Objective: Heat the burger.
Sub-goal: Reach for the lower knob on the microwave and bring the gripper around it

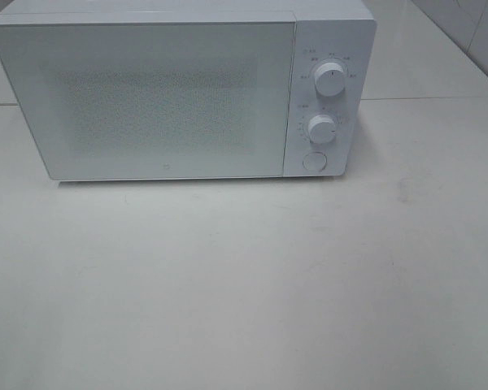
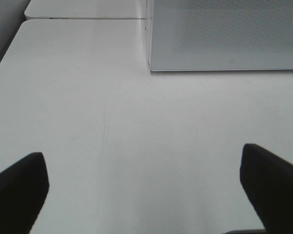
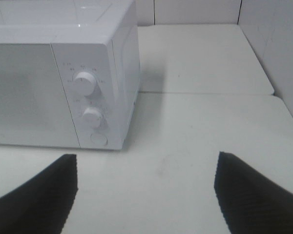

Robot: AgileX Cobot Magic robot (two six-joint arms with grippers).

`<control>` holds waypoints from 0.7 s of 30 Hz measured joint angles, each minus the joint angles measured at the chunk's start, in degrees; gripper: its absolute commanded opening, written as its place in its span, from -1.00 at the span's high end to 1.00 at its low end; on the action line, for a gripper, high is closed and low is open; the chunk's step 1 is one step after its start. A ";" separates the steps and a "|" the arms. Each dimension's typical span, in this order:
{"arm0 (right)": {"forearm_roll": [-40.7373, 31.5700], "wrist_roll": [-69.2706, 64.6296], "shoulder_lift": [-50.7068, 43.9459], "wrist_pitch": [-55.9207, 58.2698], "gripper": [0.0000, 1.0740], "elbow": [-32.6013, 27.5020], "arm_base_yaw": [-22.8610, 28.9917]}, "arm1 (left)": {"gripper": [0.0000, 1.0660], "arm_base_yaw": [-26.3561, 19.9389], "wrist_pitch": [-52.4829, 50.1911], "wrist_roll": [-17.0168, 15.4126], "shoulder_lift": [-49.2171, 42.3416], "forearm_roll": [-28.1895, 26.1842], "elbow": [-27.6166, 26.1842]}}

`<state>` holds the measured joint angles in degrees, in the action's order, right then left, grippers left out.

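Observation:
The burger is out of view in every frame. A white microwave (image 1: 179, 89) stands at the back of the table with its door (image 1: 146, 97) shut; its front also shows in the left wrist view (image 2: 224, 34) and the right wrist view (image 3: 63, 73). Neither arm appears in the exterior view. My left gripper (image 2: 144, 190) is open above bare table, short of the microwave's front left corner, its dark fingers (image 2: 19, 190) spread wide with nothing between them. My right gripper (image 3: 146, 195) is open and empty too, short of the microwave's control panel.
The control panel carries an upper knob (image 1: 330, 80), a lower knob (image 1: 320, 128) and a round button (image 1: 314, 161). The white table (image 1: 244, 284) has a seam (image 1: 431, 99) behind the microwave. A tiled wall (image 1: 472, 32) rises at the back right.

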<state>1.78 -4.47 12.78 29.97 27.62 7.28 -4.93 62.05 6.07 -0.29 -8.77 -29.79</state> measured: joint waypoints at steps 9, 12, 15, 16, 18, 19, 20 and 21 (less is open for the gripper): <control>-0.23 0.00 6.65 -20.00 -0.40 -6.47 0.00 | -0.87 0.00 0.00 0.00 0.00 0.00 0.00; -0.29 0.00 10.66 -25.61 -0.40 -8.25 0.00 | -0.87 0.00 0.00 0.00 0.00 0.00 0.00; -0.29 0.00 16.56 -32.83 -0.40 -9.74 0.00 | -0.87 0.00 0.00 0.00 0.00 0.00 0.00; -0.29 0.00 16.56 -32.83 -0.40 -9.74 0.00 | -0.87 0.00 0.00 0.00 0.00 0.00 0.00; -0.29 0.06 22.35 -37.82 -0.40 -9.85 0.00 | -0.87 0.00 0.00 0.00 0.00 0.00 0.00; -0.29 0.06 22.35 -37.82 -0.40 -9.85 0.00 | -0.87 0.00 0.00 0.00 0.00 0.00 0.00; -0.29 0.06 24.41 -39.53 -0.40 -9.85 0.00 | -0.87 0.00 0.00 0.00 0.00 0.00 0.00; -0.29 0.06 28.19 -42.91 -0.40 -9.85 0.00 | -0.87 0.00 0.00 0.00 0.00 0.00 0.00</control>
<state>1.49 -4.41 40.97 -12.95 17.76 7.28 -4.93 62.05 6.07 -0.29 -8.77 -29.79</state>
